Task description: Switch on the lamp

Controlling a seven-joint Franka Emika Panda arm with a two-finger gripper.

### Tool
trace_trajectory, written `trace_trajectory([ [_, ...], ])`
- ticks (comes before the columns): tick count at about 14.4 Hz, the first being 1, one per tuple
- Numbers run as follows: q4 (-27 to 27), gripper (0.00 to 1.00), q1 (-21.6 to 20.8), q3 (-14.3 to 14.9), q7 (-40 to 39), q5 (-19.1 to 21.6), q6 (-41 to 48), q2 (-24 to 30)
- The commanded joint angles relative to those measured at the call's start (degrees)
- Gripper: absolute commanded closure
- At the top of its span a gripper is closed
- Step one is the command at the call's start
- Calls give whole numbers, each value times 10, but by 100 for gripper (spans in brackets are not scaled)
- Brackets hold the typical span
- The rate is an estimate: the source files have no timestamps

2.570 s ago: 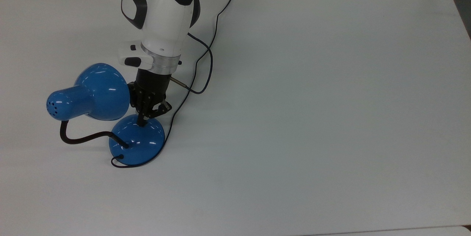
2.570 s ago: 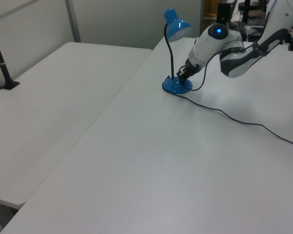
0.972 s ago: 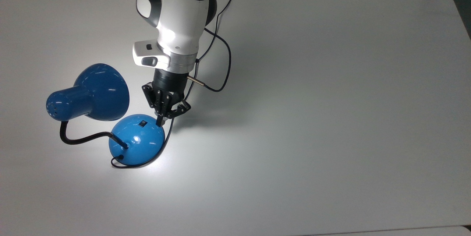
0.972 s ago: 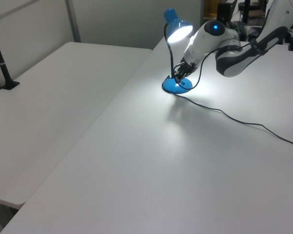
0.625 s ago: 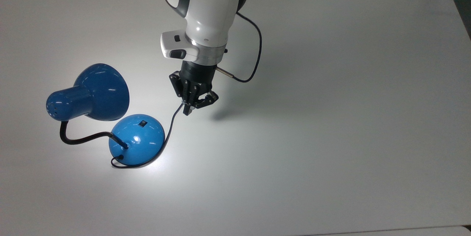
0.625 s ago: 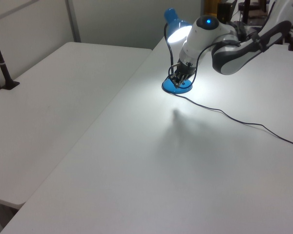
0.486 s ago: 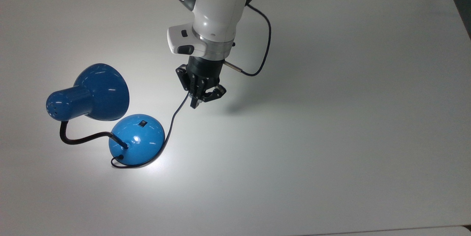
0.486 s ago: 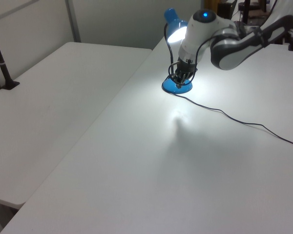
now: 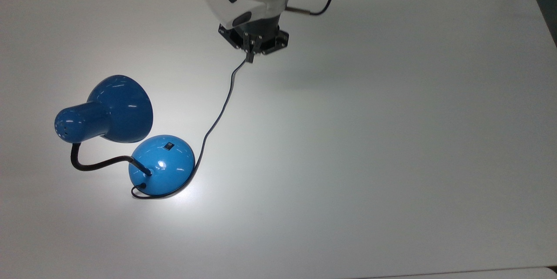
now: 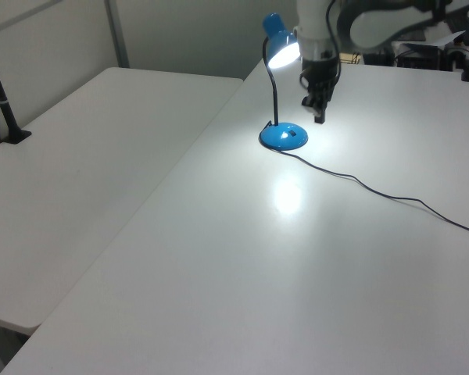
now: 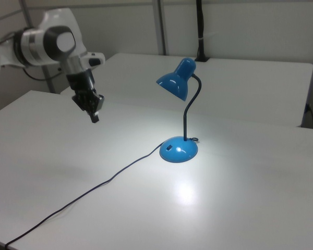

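The lamp (image 11: 180, 112) stands lit near the top view's left, pooling light on the table (image 9: 391, 139). The gripper (image 11: 94, 115), jaws pinched together and empty, hangs well apart, so the task looks complete.

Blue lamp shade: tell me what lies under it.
Under the glossy blue bell-shaped shade sit the round domed blue base and a bright light pool on the white table. The bulb inside stays hidden.

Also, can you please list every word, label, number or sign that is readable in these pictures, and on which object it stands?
None is readable: the lamp, its switch, the gripper and the white table carry no legible text.
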State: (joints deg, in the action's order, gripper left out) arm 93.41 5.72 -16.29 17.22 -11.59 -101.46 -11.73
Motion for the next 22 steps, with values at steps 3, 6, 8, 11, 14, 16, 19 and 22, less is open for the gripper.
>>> trace_trajectory([
  [3, -2, 100, -4, 47, -226, 54, 117, 85],
  [6, -2, 100, -17, 77, -269, 53, 129, 110],
  [8, -2, 100, -32, 106, -273, 55, 128, 123],
  [11, -2, 91, -38, 122, -264, 76, 129, 130],
  [14, -2, 69, -34, 121, -262, 83, 127, 130],
  [16, -2, 41, -37, 121, -253, 83, 128, 130],
  [19, -2, 20, -39, 115, -195, 83, 122, 126],
  [22, -2, 0, -40, 115, -184, 83, 120, 127],
])
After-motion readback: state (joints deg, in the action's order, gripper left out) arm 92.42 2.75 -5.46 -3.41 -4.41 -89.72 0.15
